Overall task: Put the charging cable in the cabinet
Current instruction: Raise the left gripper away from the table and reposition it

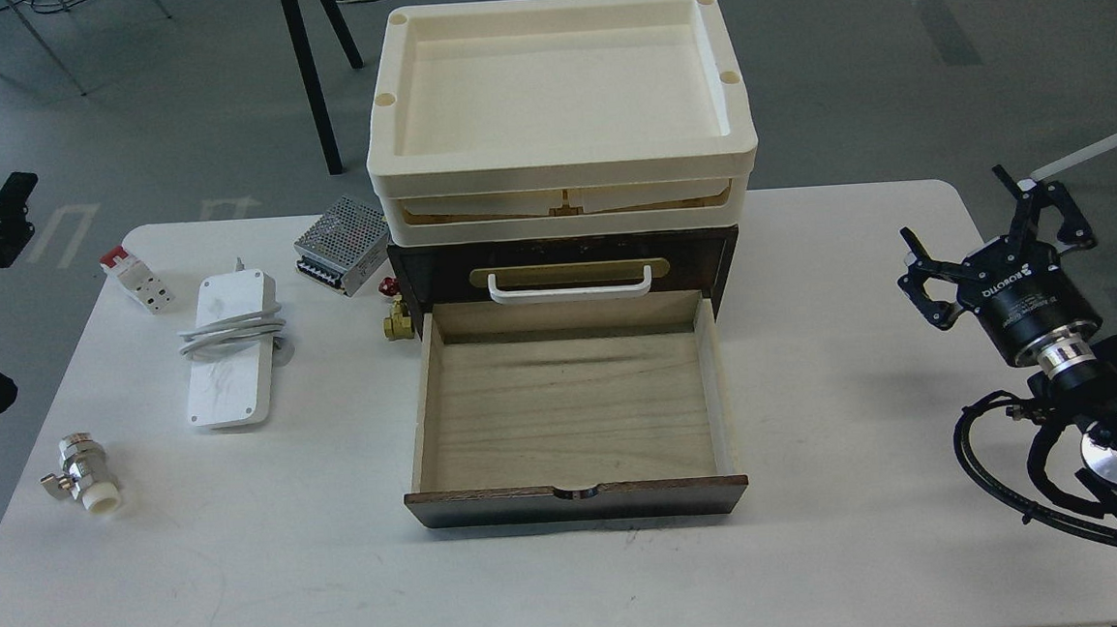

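A: Start at the fingers. The right gripper (998,233) has its fingers spread wide with nothing between them, held off the table's right edge.

B: And the left one?

A: The left gripper (2,220) is a dark shape at the far left edge; I cannot tell whether its fingers are apart or closed. It carries nothing that I can see.

B: Where is the charging cable (229,351)?

A: Flat on the table (574,574), left of the cabinet (563,255), its cord wound round the middle. The drawer (572,405) is pulled out and looks bare inside.

B: So the pick-up has not begun?

A: That is my reading. The left arm seems better placed; it would need to come down over the block and close across its narrow sides.

B: Room to move?

A: Open table in front of the cable. The metal box (342,243) and red-and-white plug (137,277) sit behind it, a valve (85,474) nearer the front edge. The lift must clear the drawer's left wall, with the brass fitting (397,316) close by the cabinet's corner
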{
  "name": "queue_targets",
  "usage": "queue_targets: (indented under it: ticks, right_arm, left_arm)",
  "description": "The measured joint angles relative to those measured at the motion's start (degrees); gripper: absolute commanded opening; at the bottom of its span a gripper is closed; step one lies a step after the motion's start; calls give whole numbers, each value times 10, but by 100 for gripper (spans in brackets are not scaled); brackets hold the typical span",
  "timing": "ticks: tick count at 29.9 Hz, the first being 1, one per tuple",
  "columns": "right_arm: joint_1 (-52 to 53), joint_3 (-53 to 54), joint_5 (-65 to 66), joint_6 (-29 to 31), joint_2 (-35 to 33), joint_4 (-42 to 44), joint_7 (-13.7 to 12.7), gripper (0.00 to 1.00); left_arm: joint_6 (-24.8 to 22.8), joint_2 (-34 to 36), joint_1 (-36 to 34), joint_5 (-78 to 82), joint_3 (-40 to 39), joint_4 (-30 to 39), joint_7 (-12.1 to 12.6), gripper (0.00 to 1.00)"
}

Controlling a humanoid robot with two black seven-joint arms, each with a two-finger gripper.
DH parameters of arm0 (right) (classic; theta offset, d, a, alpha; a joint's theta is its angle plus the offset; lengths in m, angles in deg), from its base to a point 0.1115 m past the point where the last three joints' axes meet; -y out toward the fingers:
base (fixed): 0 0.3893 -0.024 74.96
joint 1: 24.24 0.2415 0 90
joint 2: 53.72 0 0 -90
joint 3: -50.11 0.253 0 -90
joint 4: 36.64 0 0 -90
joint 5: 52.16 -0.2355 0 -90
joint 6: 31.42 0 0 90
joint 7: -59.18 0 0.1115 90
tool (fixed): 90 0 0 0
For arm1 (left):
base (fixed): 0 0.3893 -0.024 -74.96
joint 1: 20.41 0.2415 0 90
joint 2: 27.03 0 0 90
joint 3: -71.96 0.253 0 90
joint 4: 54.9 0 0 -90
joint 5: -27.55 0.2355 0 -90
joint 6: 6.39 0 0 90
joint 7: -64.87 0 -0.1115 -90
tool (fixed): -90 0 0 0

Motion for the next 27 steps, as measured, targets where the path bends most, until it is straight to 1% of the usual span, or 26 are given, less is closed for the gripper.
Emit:
queue_targets:
  ticks: [2,3,6,7,8,10,11,13,14,18,24,27]
  right_arm:
    - [0,0,0,0,0,0,0,99]
    - [0,0,0,0,0,-1,0,99]
    - [0,0,0,0,0,-1,0,99]
    - [0,0,0,0,0,-1,0,99]
    - [0,0,0,0,0,-1,0,99]
    - [0,0,0,0,0,0,0,99]
    - [0,0,0,0,0,0,0,99]
    - [0,0,0,1,0,0,0,99]
    - [0,0,0,1,0,0,0,99]
    - [0,0,0,1,0,0,0,99]
    - [0,0,0,1,0,0,0,99]
    - [0,-1,0,1,0,-1,0,99]
  left_arm:
    - [1,4,-25,43,24,-4,0,99]
    - [10,5,-34,59,32,-5,0,99]
    - [72,6,-57,99,44,-7,0,100]
    - [85,6,-64,107,46,-8,0,100]
    - [88,6,-71,113,46,-8,0,100]
    - [67,7,-87,118,47,-8,0,100]
    - [46,10,-96,122,47,-7,0,100]
    - [16,23,-113,142,49,-4,0,100]
    - [8,31,-122,160,51,-3,0,100]
    - [1,43,-150,241,58,1,0,100]
    - [0,45,-158,343,88,4,0,99]
    - [14,44,-165,389,105,6,0,99]
